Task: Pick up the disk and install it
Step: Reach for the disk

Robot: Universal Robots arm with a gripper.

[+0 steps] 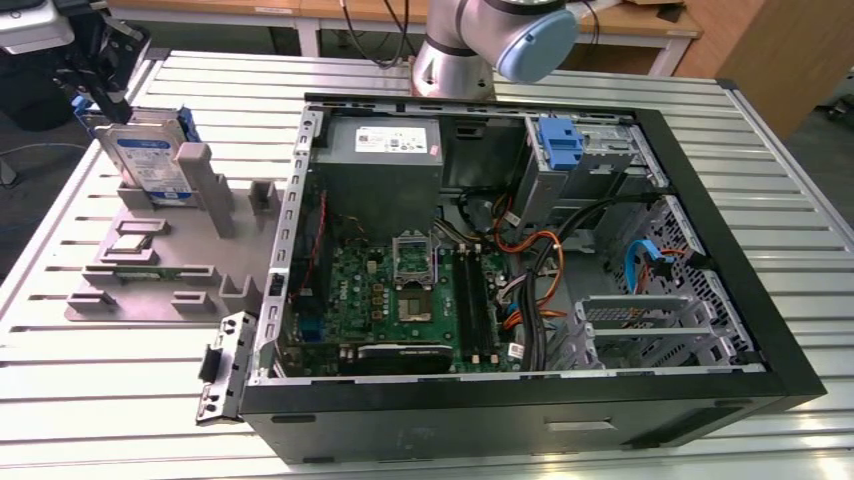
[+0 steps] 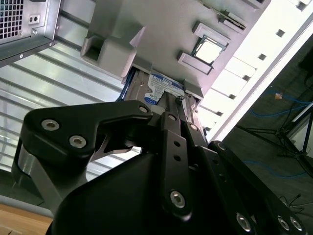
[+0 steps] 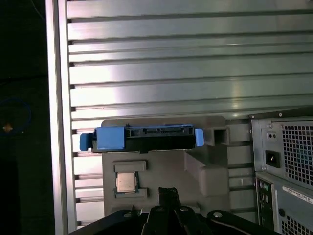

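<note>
The disk (image 1: 144, 160), a silver drive with a white-and-blue label in a bright blue carrier, stands on edge in a slot of the grey fixture (image 1: 187, 255) at the exterior view's left. The first wrist view shows it edge-on as a blue-ended bar, the disk (image 3: 143, 138). In the second wrist view its label shows on the disk (image 2: 164, 85), just past the gripper's black links. My gripper (image 1: 110, 98) hangs just above the disk's top edge and points down at it. Its tip also shows as the gripper (image 3: 168, 193) and the gripper (image 2: 178, 105).
The open computer case (image 1: 767, 375) lies on the slatted metal table (image 1: 120, 420), holding a green motherboard (image 1: 400, 300), a grey power-supply box (image 1: 384, 145) and an upright blue bracket (image 1: 561, 140). A processor chip (image 3: 126, 182) sits in the fixture beside the disk.
</note>
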